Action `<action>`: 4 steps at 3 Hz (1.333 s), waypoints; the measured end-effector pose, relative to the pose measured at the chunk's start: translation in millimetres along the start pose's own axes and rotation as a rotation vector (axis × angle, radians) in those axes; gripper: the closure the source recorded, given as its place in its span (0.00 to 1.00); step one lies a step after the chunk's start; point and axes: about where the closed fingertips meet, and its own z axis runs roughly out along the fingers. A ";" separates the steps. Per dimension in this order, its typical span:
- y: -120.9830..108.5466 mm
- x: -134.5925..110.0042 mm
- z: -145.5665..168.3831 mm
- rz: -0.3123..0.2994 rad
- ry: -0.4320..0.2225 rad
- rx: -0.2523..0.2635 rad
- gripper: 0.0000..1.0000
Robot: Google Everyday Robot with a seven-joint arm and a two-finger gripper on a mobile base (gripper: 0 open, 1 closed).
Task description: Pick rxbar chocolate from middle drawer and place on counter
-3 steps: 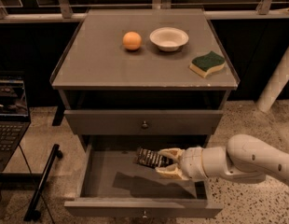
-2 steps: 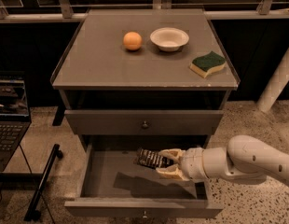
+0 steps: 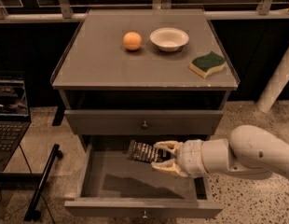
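The middle drawer of the grey cabinet is pulled out, and its floor is visible. Over the drawer's back half my gripper reaches in from the right. It is shut on the right end of the rxbar chocolate, a flat black bar with white print. The bar sticks out to the left of the fingers and its shadow falls on the drawer floor below. The counter is the cabinet's flat grey top, well above the gripper.
On the counter sit an orange ball, a white bowl and a green-and-yellow sponge. The drawer above is closed. A laptop on a stand is at the left, and a white post at the right.
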 end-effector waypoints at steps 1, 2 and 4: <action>-17.0 -61.1 -28.0 -0.140 0.043 0.057 1.00; -40.1 -109.5 -47.2 -0.235 0.067 0.100 1.00; -108.3 -183.4 -35.7 -0.307 0.126 0.134 1.00</action>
